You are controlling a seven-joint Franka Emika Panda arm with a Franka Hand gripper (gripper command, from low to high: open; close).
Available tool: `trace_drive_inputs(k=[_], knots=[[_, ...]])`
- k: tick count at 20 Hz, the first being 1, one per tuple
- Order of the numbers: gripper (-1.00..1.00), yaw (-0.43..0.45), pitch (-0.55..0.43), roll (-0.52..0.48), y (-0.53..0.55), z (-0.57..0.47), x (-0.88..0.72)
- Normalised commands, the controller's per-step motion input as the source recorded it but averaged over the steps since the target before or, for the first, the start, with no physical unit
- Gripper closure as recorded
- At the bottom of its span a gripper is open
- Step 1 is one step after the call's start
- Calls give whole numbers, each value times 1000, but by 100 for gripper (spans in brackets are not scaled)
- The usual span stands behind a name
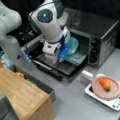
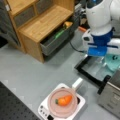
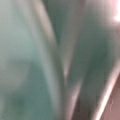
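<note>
Wrist view is filled edge to edge with a blurred pale teal surface, the round teal glass-like bowl (image 3: 30, 62), seen from very close. In both front views the gripper (image 1: 65, 51) with its blue body reaches into the open silver toaster oven (image 1: 100, 32), right at the rim of that bowl (image 1: 73, 46), which sits tilted on the oven's rack just inside the opening. Whether the jaws are wide, narrow or clamped on the bowl's rim I cannot tell, because the blue housing and the bowl hide the fingertips. The oven's dark glass door (image 1: 57, 67) lies folded down flat in front of the arm. In a front view the gripper (image 2: 100, 53) hangs above the door's frame, with the bowl (image 2: 113, 62) just to its right. Well apart from the oven, a pink round pan (image 2: 62, 103) with an orange toy carrot (image 2: 65, 100) rests on a white hot plate. A wooden cabinet (image 2: 42, 23) stands at that view's top left with its grey drawer (image 2: 53, 41) pulled open.
</note>
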Motion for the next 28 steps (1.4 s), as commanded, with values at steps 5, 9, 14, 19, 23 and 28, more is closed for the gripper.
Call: trace_drive_inputs(k=[5,9,14,19,23,28], knots=[[-100,-55,-98,-15,-111,6,-200],[-100,-29,-53,-63,-99,69,-131],[-100,-81,34,-200,-63,156,0],[-100,-57,77,-286,-37,202,142],[-100,10,93,-300,-28,205,248],[-100,39,84,-268,-56,164,339]])
